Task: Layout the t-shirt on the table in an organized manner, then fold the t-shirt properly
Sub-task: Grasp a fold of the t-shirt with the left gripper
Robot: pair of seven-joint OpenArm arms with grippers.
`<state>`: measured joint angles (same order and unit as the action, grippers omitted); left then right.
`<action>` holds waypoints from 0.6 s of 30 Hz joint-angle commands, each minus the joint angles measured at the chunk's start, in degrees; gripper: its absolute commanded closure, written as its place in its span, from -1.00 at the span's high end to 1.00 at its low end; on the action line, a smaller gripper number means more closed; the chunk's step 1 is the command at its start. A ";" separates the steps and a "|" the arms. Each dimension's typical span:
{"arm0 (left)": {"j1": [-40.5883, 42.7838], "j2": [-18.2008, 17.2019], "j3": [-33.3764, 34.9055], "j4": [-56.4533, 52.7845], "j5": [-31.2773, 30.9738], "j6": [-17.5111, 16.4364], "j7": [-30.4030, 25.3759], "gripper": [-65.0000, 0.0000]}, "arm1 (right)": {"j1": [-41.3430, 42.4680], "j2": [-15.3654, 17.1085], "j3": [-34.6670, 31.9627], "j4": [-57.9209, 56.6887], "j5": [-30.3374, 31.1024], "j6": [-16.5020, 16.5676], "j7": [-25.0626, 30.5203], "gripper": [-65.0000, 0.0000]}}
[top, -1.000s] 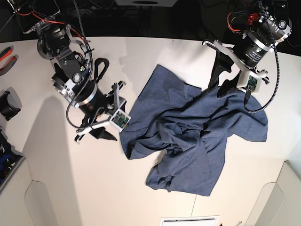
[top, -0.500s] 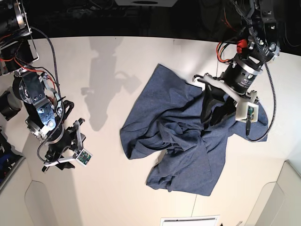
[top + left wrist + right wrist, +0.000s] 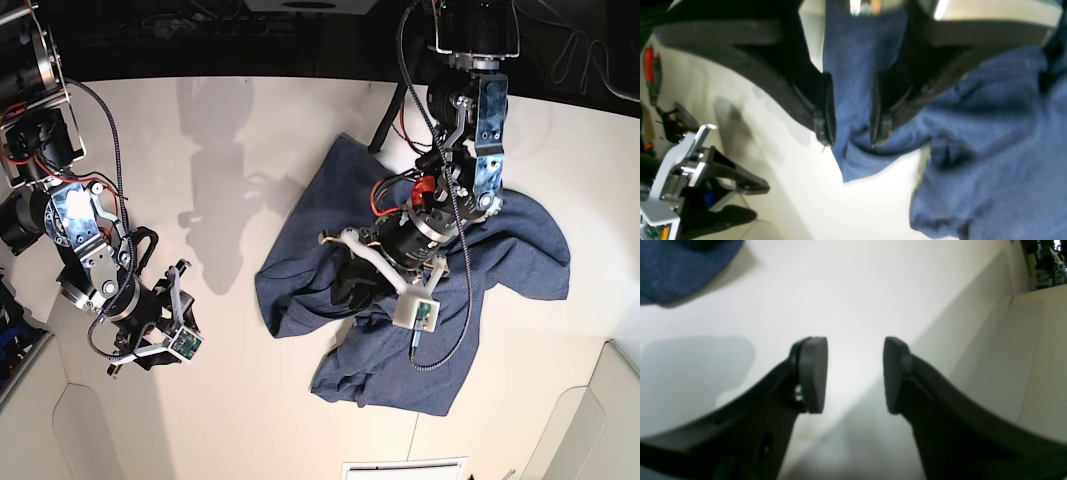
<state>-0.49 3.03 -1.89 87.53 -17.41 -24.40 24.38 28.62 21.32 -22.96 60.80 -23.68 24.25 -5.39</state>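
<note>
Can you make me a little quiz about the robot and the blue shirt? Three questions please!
1. True or false: the t-shirt lies flat and smooth on the table.
2. Which pincer is over the shirt? A. the left pincer B. the right pincer
3. Fill in: beneath the right pincer there is only bare white ____.

Key:
1. False. It is bunched and wrinkled.
2. A. Its tips are well above the blue cloth, standing apart with nothing between them.
3. Table. That pincer is open, off to the side, holding nothing.
</note>
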 commanded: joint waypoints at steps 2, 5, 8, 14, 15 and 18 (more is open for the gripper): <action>-1.77 0.15 0.07 -0.57 1.01 -0.20 -1.16 -0.34 | 3.10 -0.55 0.33 -1.55 0.13 -0.28 1.03 -0.16; -1.90 0.13 0.04 -1.03 2.67 -0.22 -1.18 -0.34 | 3.78 -1.25 0.33 -3.37 0.11 0.20 3.30 -0.16; -1.88 0.11 0.04 -1.03 3.52 -0.22 -0.68 -0.29 | 4.13 -2.03 0.33 -3.89 0.09 0.26 6.23 -0.16; -1.86 0.11 0.04 -1.03 3.52 -0.17 3.78 -0.21 | 5.03 -4.26 -0.13 -4.13 0.11 0.81 6.71 -0.16; -1.86 0.11 0.04 -1.03 3.52 -0.09 3.80 -0.21 | 5.18 -4.59 -0.55 -4.13 0.11 1.27 6.82 -0.16; -1.88 0.11 0.04 -0.96 3.50 2.71 3.76 -0.21 | 5.29 -5.38 -2.64 -4.13 0.07 1.68 6.93 -0.16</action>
<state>-1.45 3.01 -1.93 85.49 -13.10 -21.32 29.15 32.05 15.84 -25.96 55.90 -24.03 26.35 0.27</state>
